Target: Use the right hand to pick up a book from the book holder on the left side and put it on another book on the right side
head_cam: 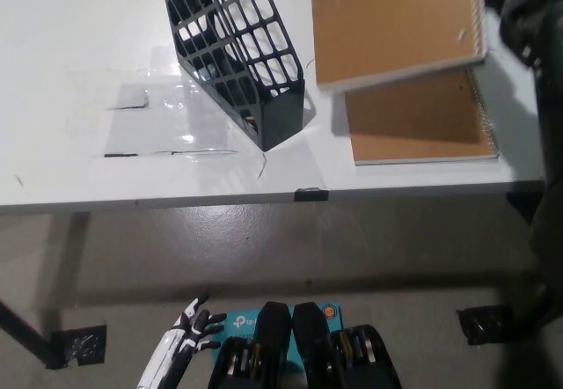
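Note:
A black mesh book holder (236, 50) stands tilted on the white table (79, 169), left of centre; I see no book inside it. A brown spiral-bound book (422, 129) lies flat near the table's front right edge. A second brown spiral-bound book (396, 19) hangs slightly tilted above it, covering its far part. My black right hand (521, 6) grips this upper book at its right, spiral edge. My white left hand (186, 347) rests low at the bottom left, below the table, fingers spread and holding nothing.
Clear tape and a plastic sheet (167, 121) lie on the table left of the holder. A small black clip (311, 194) sits on the table's front edge. Below is a grey floor with a black table foot (493, 323) at the right.

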Robot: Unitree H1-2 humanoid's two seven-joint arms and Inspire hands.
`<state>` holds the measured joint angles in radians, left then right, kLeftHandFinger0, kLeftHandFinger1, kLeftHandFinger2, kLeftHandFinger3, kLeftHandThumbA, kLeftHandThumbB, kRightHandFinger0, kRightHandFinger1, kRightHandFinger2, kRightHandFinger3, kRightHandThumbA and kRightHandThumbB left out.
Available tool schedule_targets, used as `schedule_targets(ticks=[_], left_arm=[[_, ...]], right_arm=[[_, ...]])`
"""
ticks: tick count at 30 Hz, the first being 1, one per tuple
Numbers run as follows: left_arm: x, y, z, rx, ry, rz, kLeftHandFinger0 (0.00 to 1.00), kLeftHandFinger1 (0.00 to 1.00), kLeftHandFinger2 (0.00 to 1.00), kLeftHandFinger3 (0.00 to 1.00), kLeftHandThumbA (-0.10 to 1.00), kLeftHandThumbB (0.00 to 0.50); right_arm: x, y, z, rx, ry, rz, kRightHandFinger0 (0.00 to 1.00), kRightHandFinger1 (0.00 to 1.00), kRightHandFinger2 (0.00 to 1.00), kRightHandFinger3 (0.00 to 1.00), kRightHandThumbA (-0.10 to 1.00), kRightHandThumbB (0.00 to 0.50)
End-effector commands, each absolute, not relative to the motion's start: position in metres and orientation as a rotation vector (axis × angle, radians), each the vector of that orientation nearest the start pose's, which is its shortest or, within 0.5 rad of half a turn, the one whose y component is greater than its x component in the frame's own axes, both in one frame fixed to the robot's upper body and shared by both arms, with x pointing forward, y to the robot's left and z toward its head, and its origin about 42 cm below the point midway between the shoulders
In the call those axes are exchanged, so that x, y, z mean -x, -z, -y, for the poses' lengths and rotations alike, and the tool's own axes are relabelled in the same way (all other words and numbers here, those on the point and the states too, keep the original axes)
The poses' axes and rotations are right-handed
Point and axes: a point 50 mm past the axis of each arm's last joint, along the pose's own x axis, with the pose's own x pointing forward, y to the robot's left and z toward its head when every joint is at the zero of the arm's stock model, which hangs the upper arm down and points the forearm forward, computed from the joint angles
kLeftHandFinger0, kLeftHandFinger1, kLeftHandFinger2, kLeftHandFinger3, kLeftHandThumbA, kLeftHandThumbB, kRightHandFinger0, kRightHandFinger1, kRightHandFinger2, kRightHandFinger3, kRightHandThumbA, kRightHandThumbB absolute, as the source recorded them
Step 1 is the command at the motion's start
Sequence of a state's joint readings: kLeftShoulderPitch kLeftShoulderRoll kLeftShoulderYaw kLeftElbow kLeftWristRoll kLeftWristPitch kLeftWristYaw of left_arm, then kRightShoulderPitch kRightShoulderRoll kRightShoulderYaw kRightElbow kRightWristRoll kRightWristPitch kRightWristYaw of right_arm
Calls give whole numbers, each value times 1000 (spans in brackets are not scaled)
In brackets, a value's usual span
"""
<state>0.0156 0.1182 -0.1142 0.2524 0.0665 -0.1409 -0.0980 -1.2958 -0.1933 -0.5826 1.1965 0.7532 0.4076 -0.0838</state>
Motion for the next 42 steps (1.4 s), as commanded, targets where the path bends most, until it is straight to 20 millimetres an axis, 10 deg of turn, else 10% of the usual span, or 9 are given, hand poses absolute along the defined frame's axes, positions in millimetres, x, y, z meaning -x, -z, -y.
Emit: schedule_targets(ticks=[1, 14, 31, 33, 34, 35, 36, 38, 42], left_arm=[[-270, -39, -221, -170, 234, -79, 781, 831, 817, 1000, 934, 152], [-269, -39, -221, -167, 226, -82, 765, 819, 821, 1000, 920, 148], [-273, -41, -222, -183, 235, -69, 759, 819, 810, 1000, 941, 147], [-272, -41, -221, -174, 230, -70, 756, 817, 808, 1000, 936, 147], [-272, -41, -220, -168, 228, -67, 747, 806, 802, 1000, 927, 147], [-272, -41, -220, -168, 228, -67, 747, 805, 801, 1000, 926, 147], [-271, -40, -219, -170, 227, -70, 747, 805, 802, 1000, 927, 149], [-270, -40, -219, -174, 229, -67, 744, 803, 806, 1000, 934, 144], [-275, -44, -220, -179, 238, -59, 747, 809, 804, 1000, 943, 131]], right_arm=[[-604, -391, 241, -1000, -57, -85, 0, 48, 601, 1000, -100, 70], [-603, -365, 253, -1000, 27, -129, 0, 0, 593, 1000, -100, 31], [-600, -368, 295, -556, 172, -99, 0, 118, 769, 1000, -100, 152], [-601, -368, 293, -304, 219, -110, 0, 195, 705, 610, -100, 248], [-600, -365, 293, -152, 173, -112, 206, 596, 1000, 933, -95, 258], [-600, -365, 293, -138, 167, -112, 189, 578, 1000, 955, -94, 260], [-599, -355, 293, -74, 45, -132, 1000, 1000, 1000, 1000, 55, 245], [-597, -347, 296, 38, 37, -134, 1000, 1000, 1000, 1000, 182, 338], [-596, -344, 301, 107, 49, -115, 1000, 1000, 1000, 1000, 276, 308]])
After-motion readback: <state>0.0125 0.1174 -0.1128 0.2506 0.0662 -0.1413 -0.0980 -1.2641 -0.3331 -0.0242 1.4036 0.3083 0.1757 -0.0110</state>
